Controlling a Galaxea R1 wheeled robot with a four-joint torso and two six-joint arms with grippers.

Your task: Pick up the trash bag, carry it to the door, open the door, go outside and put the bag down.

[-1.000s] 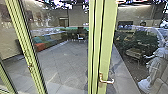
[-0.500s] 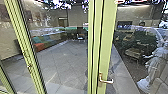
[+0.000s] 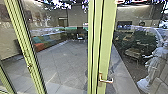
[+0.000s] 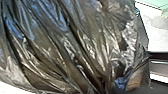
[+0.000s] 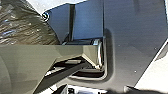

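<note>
The dark, shiny trash bag [image 4: 72, 47] looms large in the left wrist view, its folds drawn together towards my left gripper [image 4: 107, 90], which is shut on it. In the right wrist view, part of the bag [image 5: 22, 23] shows beyond the arm's pale link. In the head view stands the glass door with a light green frame [image 3: 107, 37] and a metal lever handle [image 3: 107, 80]. Whether the door is fully closed I cannot tell.
Another green upright [image 3: 25, 50] with a small fitting stands on the left. Through the glass are a tiled floor [image 3: 62, 60], coloured seats [image 3: 40, 46] and a bench-like seat [image 3: 133, 53]. A pale, blurred figure [image 3: 155, 65] shows at the right.
The head camera has shifted very slightly. The door frame and its handle look otherwise the same.
</note>
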